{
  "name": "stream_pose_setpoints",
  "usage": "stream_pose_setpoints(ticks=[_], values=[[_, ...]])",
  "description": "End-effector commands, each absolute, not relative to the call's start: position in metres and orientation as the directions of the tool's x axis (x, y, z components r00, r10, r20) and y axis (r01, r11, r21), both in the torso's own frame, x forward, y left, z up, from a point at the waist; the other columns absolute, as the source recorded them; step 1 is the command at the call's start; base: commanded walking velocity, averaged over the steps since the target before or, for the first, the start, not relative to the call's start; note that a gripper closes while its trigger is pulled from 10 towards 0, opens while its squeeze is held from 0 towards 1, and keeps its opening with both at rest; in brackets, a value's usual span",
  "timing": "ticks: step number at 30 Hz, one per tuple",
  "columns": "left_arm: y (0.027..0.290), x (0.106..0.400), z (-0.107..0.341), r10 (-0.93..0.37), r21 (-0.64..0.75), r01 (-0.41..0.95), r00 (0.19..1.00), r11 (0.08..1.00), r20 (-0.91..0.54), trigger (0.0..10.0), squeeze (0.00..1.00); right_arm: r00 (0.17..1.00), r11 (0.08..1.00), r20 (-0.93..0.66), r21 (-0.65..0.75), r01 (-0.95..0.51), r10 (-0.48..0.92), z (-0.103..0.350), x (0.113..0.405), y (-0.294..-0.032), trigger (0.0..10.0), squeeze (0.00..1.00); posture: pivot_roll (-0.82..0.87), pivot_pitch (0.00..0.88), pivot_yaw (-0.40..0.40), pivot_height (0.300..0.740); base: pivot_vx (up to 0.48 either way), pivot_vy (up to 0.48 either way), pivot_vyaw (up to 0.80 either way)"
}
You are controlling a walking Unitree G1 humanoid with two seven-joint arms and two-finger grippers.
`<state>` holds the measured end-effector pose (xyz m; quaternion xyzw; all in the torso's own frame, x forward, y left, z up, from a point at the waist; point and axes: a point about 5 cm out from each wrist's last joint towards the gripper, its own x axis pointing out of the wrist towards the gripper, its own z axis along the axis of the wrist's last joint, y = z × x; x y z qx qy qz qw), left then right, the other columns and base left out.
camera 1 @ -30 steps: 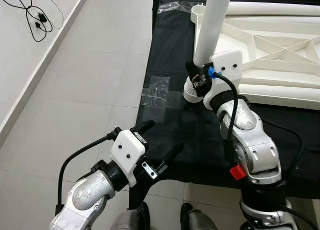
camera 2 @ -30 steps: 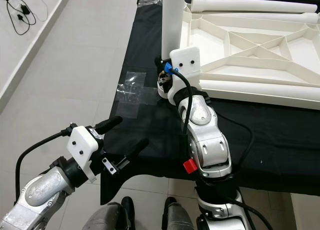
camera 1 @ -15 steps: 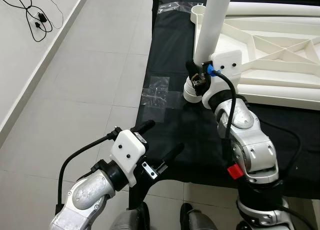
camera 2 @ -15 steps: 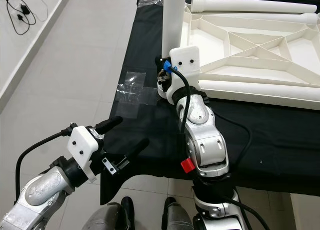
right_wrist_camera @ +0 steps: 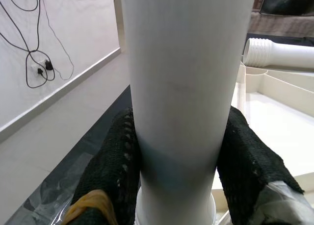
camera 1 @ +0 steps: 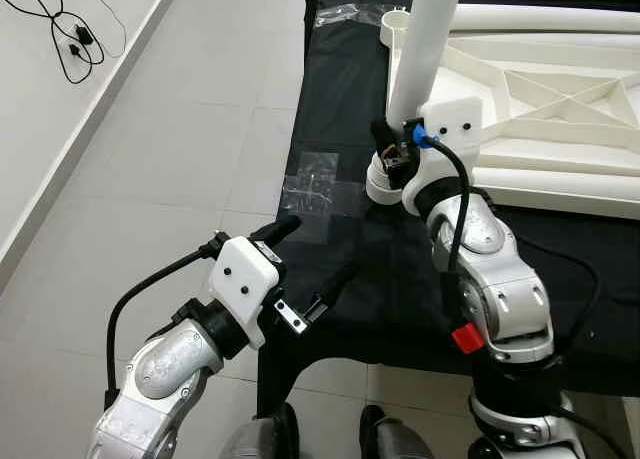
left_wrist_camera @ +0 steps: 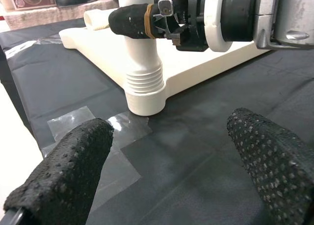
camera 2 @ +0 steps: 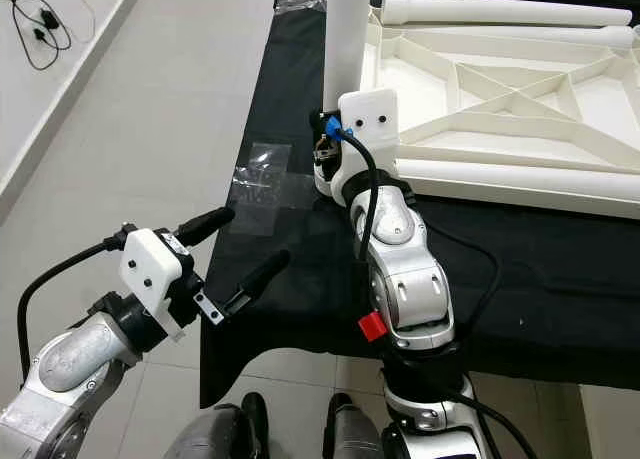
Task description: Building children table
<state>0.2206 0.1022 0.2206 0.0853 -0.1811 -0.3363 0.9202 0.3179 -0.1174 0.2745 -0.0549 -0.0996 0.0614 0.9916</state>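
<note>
A white table top [camera 1: 560, 109] lies upside down on a black cloth [camera 1: 340, 99]. One white leg [camera 1: 425, 49] stands upright in its near left corner socket [left_wrist_camera: 144, 95]. My right gripper [camera 1: 390, 161] is shut on this leg just above the threaded collar, and its black fingers [right_wrist_camera: 115, 161] press both sides of the tube [right_wrist_camera: 186, 87]. My left gripper [camera 1: 318, 251] hangs open over the cloth's front left edge, a short way in front of the leg, with nothing between its fingers [left_wrist_camera: 68, 171].
Another white leg [camera 2: 500, 9] lies along the far side of the table top. Patches of clear tape [camera 1: 315, 184] sit on the cloth by the socket. A black cable with a plug [camera 1: 75, 39] hangs against the wall at far left.
My left gripper has shifted a little to the left and forward, still open. The right gripper keeps its hold on the upright leg.
</note>
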Motion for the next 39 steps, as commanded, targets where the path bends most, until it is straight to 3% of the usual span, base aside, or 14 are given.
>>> stream_pose_setpoints(ticks=[1,12,23,31,39], values=[[0.102,0.219,0.213,-0.655,0.266,0.601,0.716,0.754,0.240,10.0,0.00,0.999,0.995,-0.024,-0.084,-0.050,0.048,0.233,0.327,-0.133,10.0,0.00,0.07,0.348,0.011,0.740,0.000,0.000,0.00],[0.095,0.218,0.212,-0.674,0.252,0.626,0.699,0.738,0.240,10.0,0.00,0.997,0.996,0.080,-0.085,-0.012,0.019,0.262,0.331,-0.147,10.0,0.00,0.06,0.339,0.018,0.740,0.000,0.000,0.00],[0.095,0.219,0.211,-0.675,0.253,0.627,0.697,0.737,0.239,10.0,0.00,0.995,0.997,0.092,-0.073,-0.019,0.026,0.263,0.331,-0.146,10.0,0.00,0.07,0.334,0.020,0.740,0.000,0.000,0.00],[0.096,0.220,0.214,-0.671,0.257,0.621,0.698,0.741,0.249,10.0,0.00,0.968,0.999,0.251,0.033,-0.017,0.008,0.297,0.338,-0.160,10.0,0.00,0.07,0.326,0.023,0.740,0.000,0.000,0.00],[0.097,0.224,0.219,-0.662,0.247,0.614,0.703,0.749,0.260,10.0,0.00,0.951,0.999,0.310,0.035,-0.004,-0.007,0.310,0.339,-0.172,10.0,0.00,0.07,0.322,0.026,0.740,0.000,0.000,0.00]])
